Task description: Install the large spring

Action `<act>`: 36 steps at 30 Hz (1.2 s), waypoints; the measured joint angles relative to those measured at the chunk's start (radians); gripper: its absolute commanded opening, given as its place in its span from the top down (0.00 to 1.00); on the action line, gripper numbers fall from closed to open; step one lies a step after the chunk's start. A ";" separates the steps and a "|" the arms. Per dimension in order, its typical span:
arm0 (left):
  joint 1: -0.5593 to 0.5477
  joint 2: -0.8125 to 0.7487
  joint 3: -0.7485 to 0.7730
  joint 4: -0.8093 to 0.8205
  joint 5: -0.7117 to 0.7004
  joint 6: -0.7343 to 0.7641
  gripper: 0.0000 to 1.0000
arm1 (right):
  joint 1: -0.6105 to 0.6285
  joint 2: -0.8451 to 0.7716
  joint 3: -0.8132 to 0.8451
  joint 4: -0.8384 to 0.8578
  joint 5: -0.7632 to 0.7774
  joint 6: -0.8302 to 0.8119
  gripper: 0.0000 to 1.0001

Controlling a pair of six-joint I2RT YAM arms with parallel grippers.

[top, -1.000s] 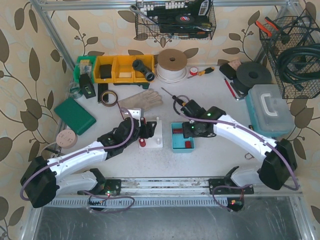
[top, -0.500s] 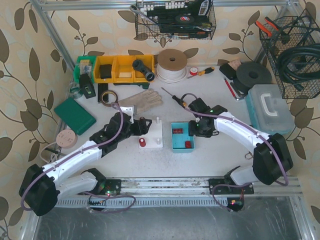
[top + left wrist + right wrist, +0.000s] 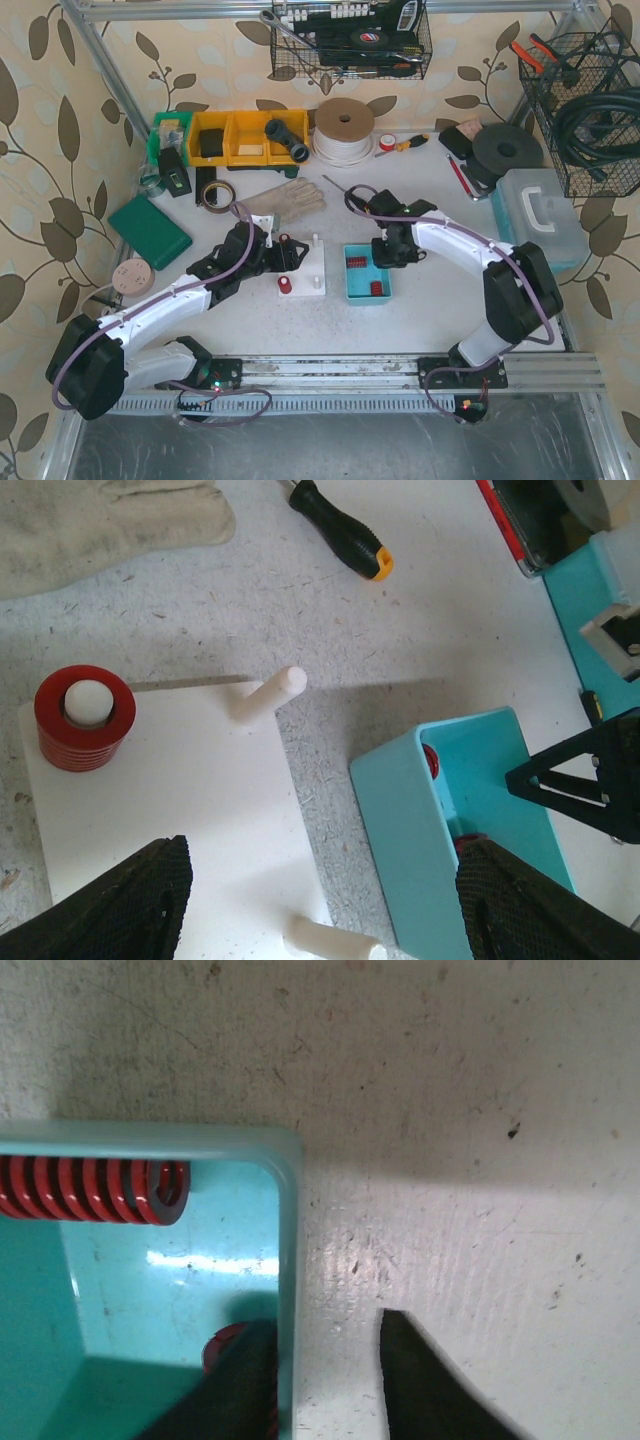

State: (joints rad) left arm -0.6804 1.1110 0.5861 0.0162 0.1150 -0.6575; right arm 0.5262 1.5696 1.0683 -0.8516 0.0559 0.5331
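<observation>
a red spring [image 3: 85, 720] stands on the plate [image 3: 190, 810], but the large spring [image 3: 85, 1190] looks uninstalled, lying in the tray [image 3: 290, 1210]. right gripper [image 3: 318, 1375] straddles the tray wall, fingers [image 3: 430, 1385] close together; whether they pinch it i cannot tell. left gripper [image 3: 320, 880] hangs wide open, empty, over the plate.

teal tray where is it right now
In the top view, the teal tray sits just right of centre, immediately right of the white peg board.

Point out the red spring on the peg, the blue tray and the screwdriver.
red spring [image 3: 82, 748]: left wrist view, on its side coils.
blue tray [image 3: 395, 825]: left wrist view, on its outer side wall.
screwdriver [image 3: 335, 518]: left wrist view, on its black handle.
</observation>
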 measured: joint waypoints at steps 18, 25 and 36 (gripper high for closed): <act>0.000 0.017 0.000 0.023 0.019 -0.006 0.24 | 0.004 0.181 0.184 -0.013 0.174 -0.397 1.00; 0.000 0.017 0.000 0.035 0.026 -0.006 0.24 | -0.011 0.269 0.294 -0.019 0.191 -0.505 0.54; 0.000 0.017 0.000 0.040 0.031 -0.006 0.24 | -0.027 0.104 0.280 -0.024 0.129 -0.467 0.58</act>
State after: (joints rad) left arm -0.6800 1.1282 0.5861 0.0559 0.1455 -0.6632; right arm 0.4995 1.6737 1.3483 -0.8757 0.1844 0.0666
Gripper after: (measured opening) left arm 0.756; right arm 0.496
